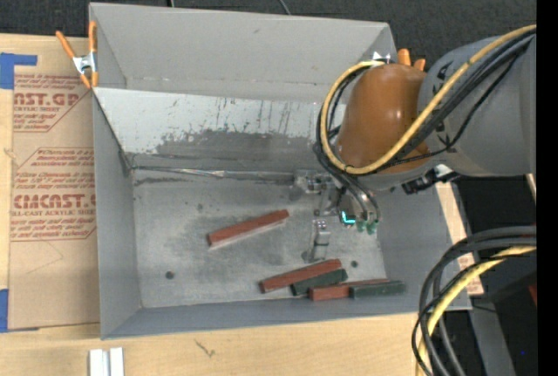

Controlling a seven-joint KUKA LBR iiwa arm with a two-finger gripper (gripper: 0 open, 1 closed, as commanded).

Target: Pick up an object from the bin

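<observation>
My gripper [320,243] hangs below the orange-covered wrist in the right half of the bin, just above the floor. A long red-brown bar [248,228] lies flat to its left, its right end close to the gripper. Directly below the gripper, a second red-brown bar [301,275] lies by the front wall, with a dark green stick [319,283] against it. Nothing shows in the gripper's grasp.
Further right along the front wall lie a short red piece [330,294] and a green stick [377,287]. The arm and its cables cover the bin's right rim.
</observation>
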